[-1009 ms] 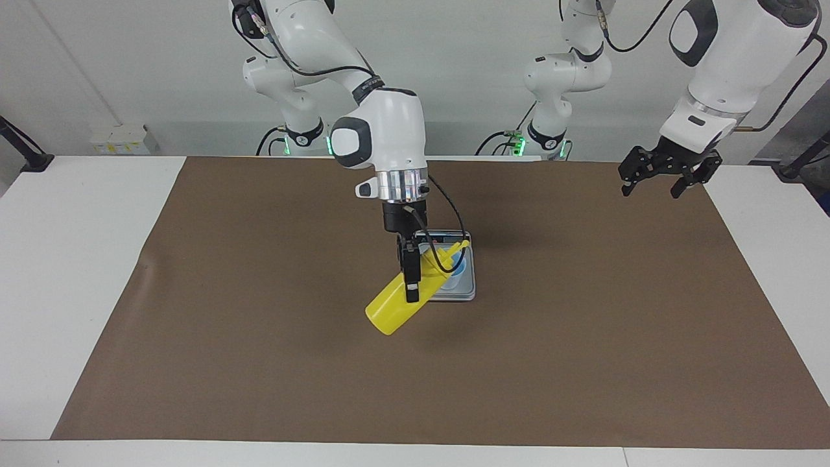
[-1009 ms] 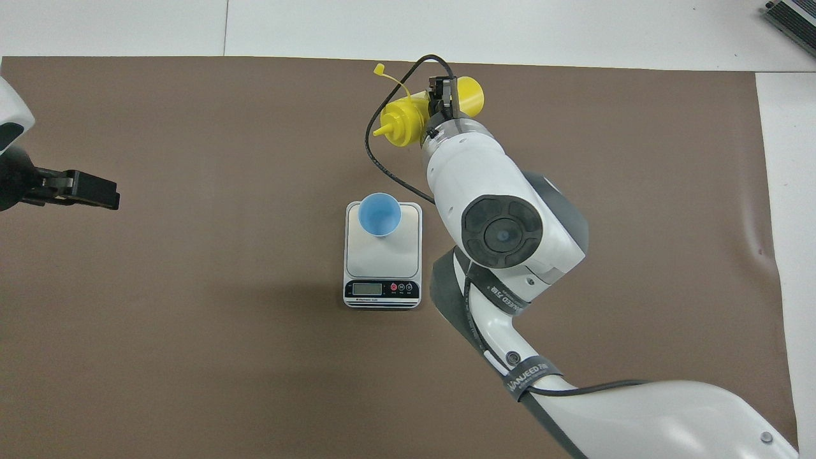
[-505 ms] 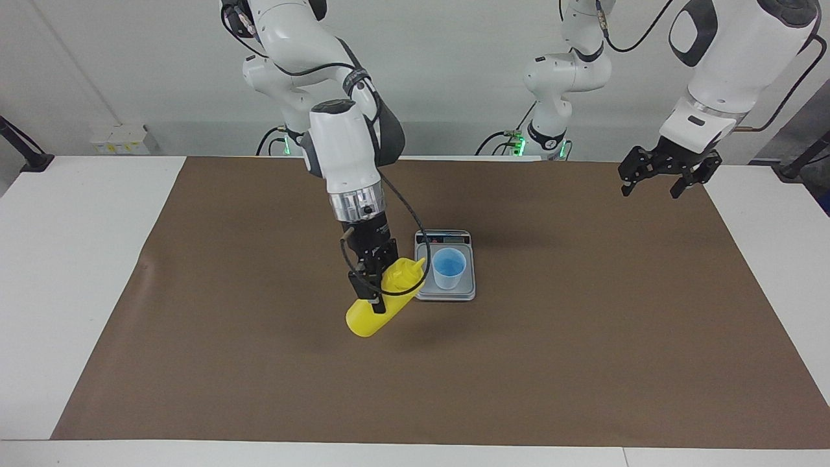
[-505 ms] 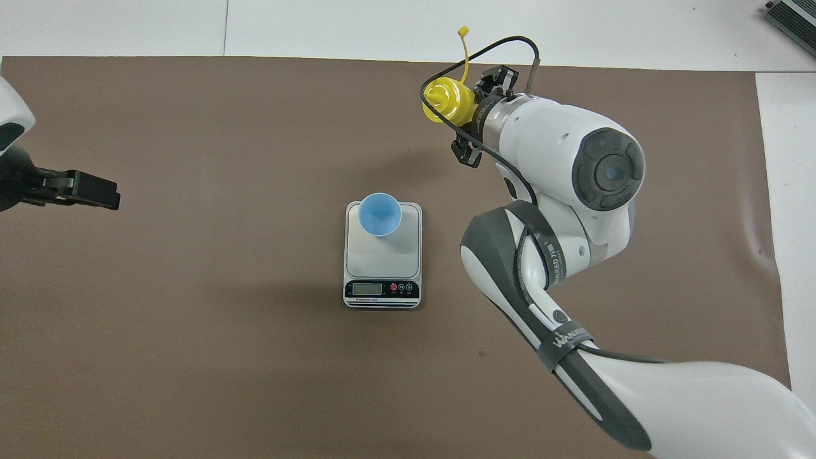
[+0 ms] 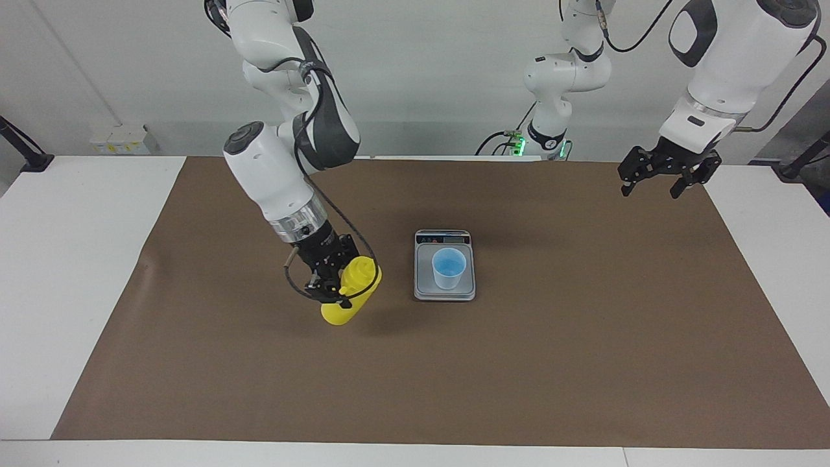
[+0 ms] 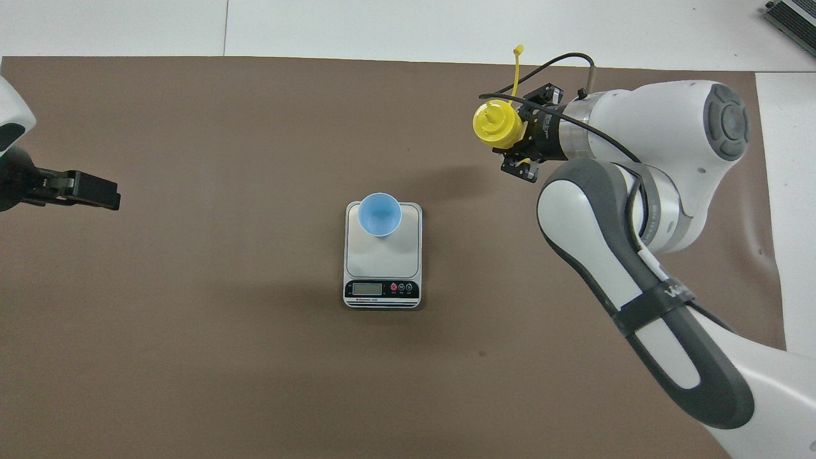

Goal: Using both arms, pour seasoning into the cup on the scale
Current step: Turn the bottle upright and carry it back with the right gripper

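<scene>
Right gripper (image 5: 329, 280) grasps the seasoning (image 5: 350, 292), tilted, over the brown mat (image 5: 583, 363) toward the right arm's end of the bench (image 5: 65, 272). Cup (image 5: 449, 268) stands on the scale (image 5: 444, 293) mid-bench, path unobstructed. Left gripper (image 5: 668, 170) waits, fingers spread.

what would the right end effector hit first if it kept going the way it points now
The right end effector, shut on the seasoning bottle, points down and slightly toward the scale. Likely the bottle's base would meet the brown mat first, short of the scale; depth is unclear.

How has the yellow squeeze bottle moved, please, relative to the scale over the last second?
Yes: the yellow squeeze bottle, held by the right end effector, swung away from the scale and cup, toward the right arm's end.
</scene>
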{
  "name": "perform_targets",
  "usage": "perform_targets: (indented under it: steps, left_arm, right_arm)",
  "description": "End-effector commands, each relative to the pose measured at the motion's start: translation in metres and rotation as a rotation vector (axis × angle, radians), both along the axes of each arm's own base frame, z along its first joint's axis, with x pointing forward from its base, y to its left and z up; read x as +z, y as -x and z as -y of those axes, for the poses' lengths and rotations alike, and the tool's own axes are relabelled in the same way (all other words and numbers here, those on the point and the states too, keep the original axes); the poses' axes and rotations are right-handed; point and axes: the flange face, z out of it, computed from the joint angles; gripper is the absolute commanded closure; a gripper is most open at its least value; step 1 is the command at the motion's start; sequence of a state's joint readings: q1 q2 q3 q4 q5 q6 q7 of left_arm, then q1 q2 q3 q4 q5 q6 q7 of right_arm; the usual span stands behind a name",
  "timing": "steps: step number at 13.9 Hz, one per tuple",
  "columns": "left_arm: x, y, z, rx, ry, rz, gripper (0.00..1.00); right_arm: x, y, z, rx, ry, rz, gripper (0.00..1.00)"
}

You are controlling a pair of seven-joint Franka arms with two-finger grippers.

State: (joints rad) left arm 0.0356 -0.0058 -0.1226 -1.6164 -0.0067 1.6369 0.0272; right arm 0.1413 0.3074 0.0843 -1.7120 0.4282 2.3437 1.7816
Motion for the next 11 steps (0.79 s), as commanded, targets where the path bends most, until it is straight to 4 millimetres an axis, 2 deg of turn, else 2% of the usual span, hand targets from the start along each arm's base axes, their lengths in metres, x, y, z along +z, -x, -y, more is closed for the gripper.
perform_targets:
  steps: [1, 6, 8, 11]
  left_arm:
    - [-0.002, 0.006, 0.000, -0.005, 0.000, 0.009, 0.00]
    - [-0.002, 0.006, 0.000, -0.005, -0.002, 0.009, 0.00]
    - [-0.003, 0.006, 0.000, -0.007, -0.002, 0.007, 0.00]
    - [-0.002, 0.006, 0.000, -0.005, -0.002, 0.009, 0.00]
  right_arm:
    - [-0.014, 0.032, 0.038, 0.079, -0.035, -0.031, 1.00]
    - [-0.056, 0.055, 0.134, 0.245, -0.122, -0.107, 1.00]
    - [-0.072, 0.065, 0.163, 0.285, -0.155, -0.136, 1.00]
    - [-0.092, 0.080, 0.192, 0.302, -0.190, -0.180, 1.00]
